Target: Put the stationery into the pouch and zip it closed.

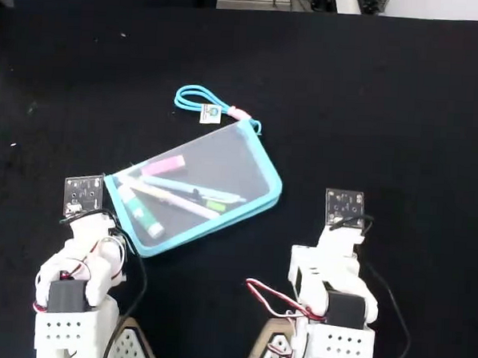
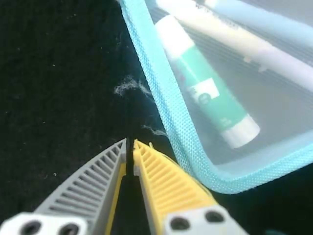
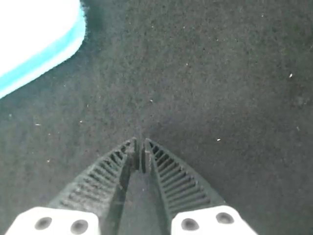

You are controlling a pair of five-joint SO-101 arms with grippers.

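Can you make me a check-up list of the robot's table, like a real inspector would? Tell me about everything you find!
Surface: black cloth table, flat.
Job's things: see-through pouch with teal trim lies slanted ahead of the arms. The pens, a pink marker and a glue stick are inside. I cannot tell whether the zip is fully shut. A teal strap loops off the pouch's far corner.
Clutter: wisps of white lint beside the pouch's edge.
Grippers: left gripper shut, empty, just off the pouch's near corner. Right gripper shut, empty, over bare cloth.
Cables: red and white wires and a black cable by the arm bases.
Surroundings: pale floor beyond the far edge.
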